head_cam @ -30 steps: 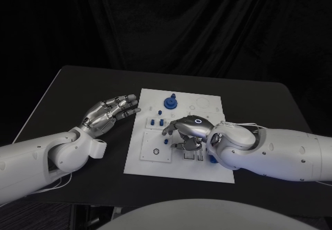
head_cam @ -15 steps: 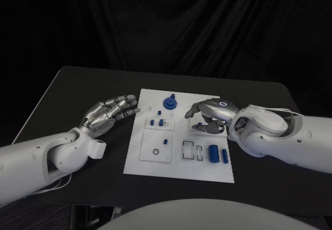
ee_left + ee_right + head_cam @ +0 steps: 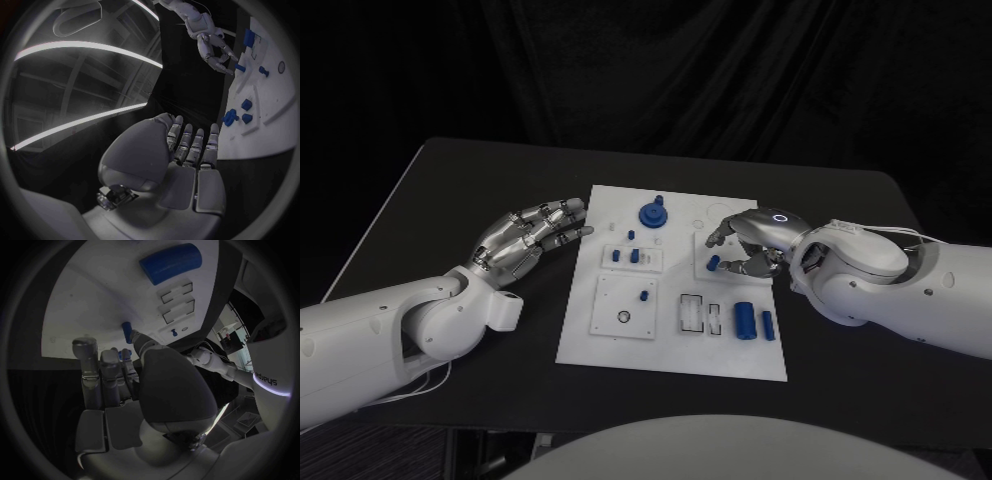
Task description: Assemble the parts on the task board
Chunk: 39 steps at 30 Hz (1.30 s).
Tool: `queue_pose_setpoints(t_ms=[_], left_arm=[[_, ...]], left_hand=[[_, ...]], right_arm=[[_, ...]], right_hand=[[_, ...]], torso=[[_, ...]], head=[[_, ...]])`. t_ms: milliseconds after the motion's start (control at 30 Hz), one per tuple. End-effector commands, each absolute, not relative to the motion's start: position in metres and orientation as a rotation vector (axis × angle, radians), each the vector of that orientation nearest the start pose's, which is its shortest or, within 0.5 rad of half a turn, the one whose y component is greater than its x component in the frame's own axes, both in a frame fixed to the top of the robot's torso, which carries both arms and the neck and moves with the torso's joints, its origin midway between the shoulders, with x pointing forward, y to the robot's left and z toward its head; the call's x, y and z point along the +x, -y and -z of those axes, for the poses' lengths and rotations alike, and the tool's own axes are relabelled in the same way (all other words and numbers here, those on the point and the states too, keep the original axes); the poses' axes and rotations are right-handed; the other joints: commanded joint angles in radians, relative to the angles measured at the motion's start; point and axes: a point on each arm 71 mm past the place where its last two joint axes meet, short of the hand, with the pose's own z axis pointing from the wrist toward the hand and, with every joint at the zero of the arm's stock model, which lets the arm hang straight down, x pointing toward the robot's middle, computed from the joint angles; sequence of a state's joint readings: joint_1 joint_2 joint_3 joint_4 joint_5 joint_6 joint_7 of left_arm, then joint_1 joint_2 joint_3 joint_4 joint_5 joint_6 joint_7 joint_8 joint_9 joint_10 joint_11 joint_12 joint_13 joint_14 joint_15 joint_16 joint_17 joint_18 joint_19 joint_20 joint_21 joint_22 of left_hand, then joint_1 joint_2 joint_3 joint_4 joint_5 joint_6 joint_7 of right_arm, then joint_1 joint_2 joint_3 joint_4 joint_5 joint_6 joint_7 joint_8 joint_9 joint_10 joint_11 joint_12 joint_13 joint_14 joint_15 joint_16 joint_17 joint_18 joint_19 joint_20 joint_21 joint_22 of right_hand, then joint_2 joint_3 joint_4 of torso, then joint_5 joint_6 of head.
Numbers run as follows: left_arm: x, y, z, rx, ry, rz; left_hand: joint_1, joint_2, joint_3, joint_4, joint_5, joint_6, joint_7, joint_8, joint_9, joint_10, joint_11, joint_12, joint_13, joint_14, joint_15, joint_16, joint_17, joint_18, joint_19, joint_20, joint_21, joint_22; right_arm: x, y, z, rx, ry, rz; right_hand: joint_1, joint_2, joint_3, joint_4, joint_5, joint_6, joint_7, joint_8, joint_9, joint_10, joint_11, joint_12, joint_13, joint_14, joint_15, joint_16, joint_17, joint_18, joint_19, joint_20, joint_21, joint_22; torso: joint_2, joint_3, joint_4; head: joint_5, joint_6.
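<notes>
Right robot hand over right half of task board, fingers curled, small blue peg at fingertips, not yet gripped, peg touching board surface; left robot hand hovers above black worktop just left of board, fingers apart, holding nothing; blue cylinder lies in near-right board slot; blue knob stands at far edge.

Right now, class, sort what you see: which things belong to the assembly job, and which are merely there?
Belongs to the job:
task board
small blue part the right hand is about to grip
blue cylinder lying on the board
blue knob standing at the far end

Merely there:
black table
left hand, hovering open beside the board
</notes>
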<state>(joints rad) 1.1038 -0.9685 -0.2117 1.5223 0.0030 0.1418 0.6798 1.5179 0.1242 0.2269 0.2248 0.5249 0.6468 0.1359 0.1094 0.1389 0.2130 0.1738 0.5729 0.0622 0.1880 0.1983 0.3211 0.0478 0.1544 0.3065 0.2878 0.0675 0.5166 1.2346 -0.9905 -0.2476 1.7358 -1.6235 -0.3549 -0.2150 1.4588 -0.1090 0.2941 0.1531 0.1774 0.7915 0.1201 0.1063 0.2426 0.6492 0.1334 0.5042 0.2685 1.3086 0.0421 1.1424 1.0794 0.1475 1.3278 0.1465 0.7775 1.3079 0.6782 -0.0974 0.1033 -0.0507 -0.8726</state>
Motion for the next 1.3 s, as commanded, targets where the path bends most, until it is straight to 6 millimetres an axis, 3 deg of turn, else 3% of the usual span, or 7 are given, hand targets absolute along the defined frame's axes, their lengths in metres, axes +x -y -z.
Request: queue_pose_setpoints(t_ms=[33,433,633,833,933,1067,1300], left_arm=[[0.426,-0.254,0.257,-1.105,-1.460,1.943],[0.425,-0.253,0.260,-1.113,-1.472,1.945],[0.425,-0.253,0.261,-1.116,-1.476,1.944],[0.424,-0.253,0.262,-1.121,-1.481,1.942],[0.424,-0.253,0.263,-1.123,-1.483,1.942],[0.423,-0.253,0.265,-1.127,-1.486,1.941],[0.422,-0.254,0.266,-1.131,-1.488,1.939]], left_hand=[[-0.008,0.001,0.003,0.000,-0.004,0.007,0.003,0.003,-0.001,0.002,0.006,0.004,0.001,0.000,0.003,0.003,0.001,0.001,0.005,0.000,0.002,-0.001],[-0.010,0.002,0.004,0.002,-0.005,0.007,0.004,0.004,-0.001,0.003,0.008,0.003,0.001,0.000,0.003,0.003,0.001,0.001,0.005,0.000,0.002,-0.002],[-0.011,0.002,0.004,0.002,-0.005,0.007,0.004,0.004,-0.001,0.003,0.008,0.003,0.001,0.000,0.004,0.003,0.001,0.001,0.005,0.000,0.002,-0.002],[-0.012,0.002,0.005,0.003,-0.005,0.006,0.005,0.004,-0.001,0.004,0.008,0.005,0.001,0.000,0.004,0.003,0.001,0.001,0.005,0.000,0.002,-0.003],[-0.013,0.002,0.005,0.004,-0.006,0.006,0.005,0.004,-0.001,0.004,0.009,0.005,0.001,0.000,0.004,0.003,0.001,0.001,0.005,0.000,0.002,-0.003],[-0.013,0.002,0.005,0.004,-0.006,0.006,0.005,0.004,-0.001,0.004,0.009,0.005,0.001,0.000,0.004,0.003,0.001,0.001,0.005,0.000,0.002,-0.003],[-0.015,0.003,0.006,0.005,-0.007,0.007,0.006,0.005,-0.001,0.006,0.011,0.008,0.002,0.000,0.004,0.004,0.001,0.001,0.005,0.000,0.002,-0.003]], right_arm=[[0.419,0.218,0.227,-0.305,-1.769,-0.499],[0.421,0.210,0.232,-0.308,-1.761,-0.541],[0.422,0.208,0.234,-0.312,-1.757,-0.552],[0.422,0.206,0.236,-0.316,-1.759,-0.556],[0.422,0.206,0.237,-0.315,-1.759,-0.558],[0.421,0.207,0.237,-0.310,-1.750,-0.561],[0.420,0.206,0.233,-0.297,-1.710,-0.584]], right_hand=[[-0.009,0.002,-0.003,0.010,-0.008,0.008,0.002,-0.004,-0.005,0.025,-0.001,0.003,-0.002,0.004,0.003,0.000,-0.003,-0.017,0.005,-0.002,0.003,0.091],[-0.001,0.005,-0.002,0.027,-0.015,0.056,0.020,0.006,-0.017,0.133,-0.011,0.011,-0.020,0.001,0.000,-0.010,-0.019,-0.016,0.002,-0.004,0.002,0.090],[0.005,0.004,0.005,0.034,-0.015,0.076,0.024,0.011,-0.018,0.169,-0.017,0.000,-0.032,0.000,-0.006,-0.014,-0.025,-0.015,0.002,-0.008,0.000,0.089],[0.024,0.005,0.023,0.038,-0.002,0.138,0.029,0.037,-0.003,0.260,-0.039,-0.012,-0.047,0.005,-0.023,-0.017,-0.030,-0.016,0.007,-0.023,0.009,0.091],[0.031,0.005,0.029,0.036,0.005,0.153,0.028,0.043,0.002,0.286,-0.045,-0.018,-0.051,0.006,-0.028,-0.018,-0.031,-0.017,0.008,-0.027,0.011,0.091],[0.067,0.010,0.050,0.010,0.046,0.204,0.022,0.067,0.022,0.334,-0.053,-0.036,-0.059,0.007,-0.036,-0.023,-0.035,-0.017,0.010,-0.036,0.016,0.093],[0.074,0.015,0.050,-0.006,0.054,0.248,0.011,0.093,0.051,0.374,-0.062,-0.055,-0.065,0.015,-0.045,-0.023,-0.034,-0.020,0.016,-0.044,0.033,0.096]], torso=[[0.000,0.0007,0.0015],[0.000,0.0003,0.0018],[-0.001,0.0008,-0.0010],[-0.001,0.0006,-0.0003],[-0.001,0.0005,0.0002],[-0.001,0.0002,0.0005],[-0.001,0.0002,-0.0001]], head=[[-0.002,0.000],[-0.007,0.000],[-0.003,0.000],[-0.005,0.000],[-0.005,0.000],[-0.005,0.000],[-0.002,0.000]])
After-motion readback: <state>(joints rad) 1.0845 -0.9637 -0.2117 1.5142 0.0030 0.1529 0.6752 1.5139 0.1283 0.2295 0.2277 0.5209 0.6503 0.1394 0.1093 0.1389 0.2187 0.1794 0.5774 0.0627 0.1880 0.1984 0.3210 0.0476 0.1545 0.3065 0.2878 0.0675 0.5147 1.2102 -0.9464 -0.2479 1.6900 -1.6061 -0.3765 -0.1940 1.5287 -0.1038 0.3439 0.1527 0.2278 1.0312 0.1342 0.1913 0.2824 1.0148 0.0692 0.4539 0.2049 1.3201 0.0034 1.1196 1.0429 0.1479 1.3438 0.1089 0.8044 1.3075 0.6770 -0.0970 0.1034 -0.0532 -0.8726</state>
